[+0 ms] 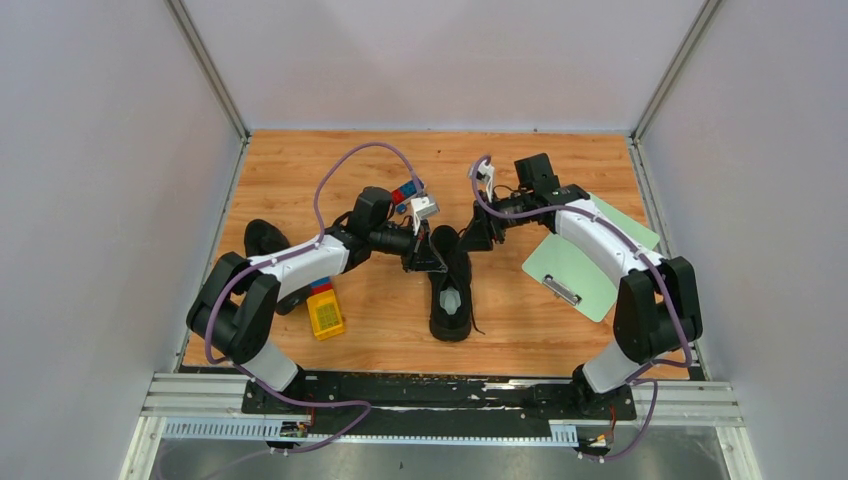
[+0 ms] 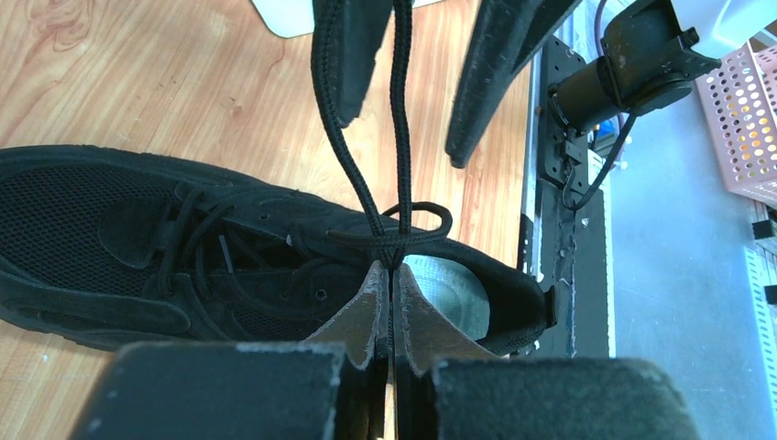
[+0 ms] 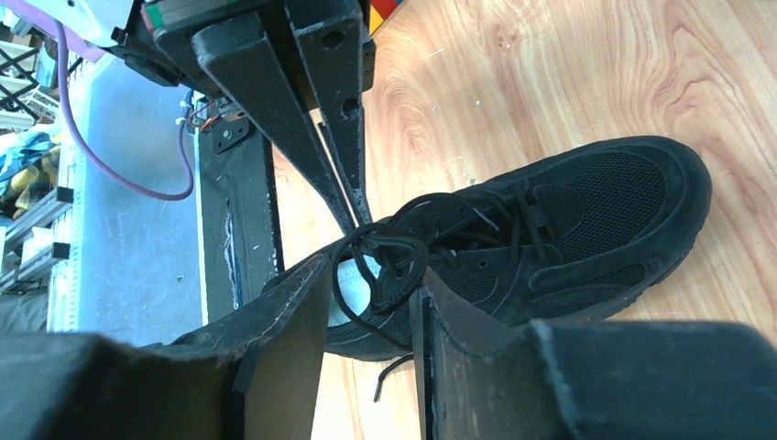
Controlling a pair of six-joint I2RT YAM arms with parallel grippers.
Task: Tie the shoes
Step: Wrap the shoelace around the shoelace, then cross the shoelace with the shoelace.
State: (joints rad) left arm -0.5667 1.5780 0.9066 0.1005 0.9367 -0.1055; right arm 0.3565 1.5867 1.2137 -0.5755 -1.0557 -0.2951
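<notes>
1. The left pincer [image 2: 391, 270] is closed tight, its tips pinching the black laces [image 2: 396, 137] where they cross above the tongue of the middle shoe [image 1: 452, 300].
2. The right pincer [image 3: 373, 268] stands partly open over the same shoe's opening, with a lace loop lying in the gap between its fingers; it clamps nothing.
3. From the crossing, two lace strands rise taut towards the right pincer, running along one of its fingers [image 2: 348, 55].
4. The middle shoe lies on the wooden bench [image 1: 390, 335], heel towards the arm bases.
5. The second shoe [image 1: 262, 238] sits at the left, partly hidden behind the left arm.
6. A yellow block [image 1: 325, 315] lies near the left arm, and a green clipboard [image 1: 575, 270] lies under the right arm.
</notes>
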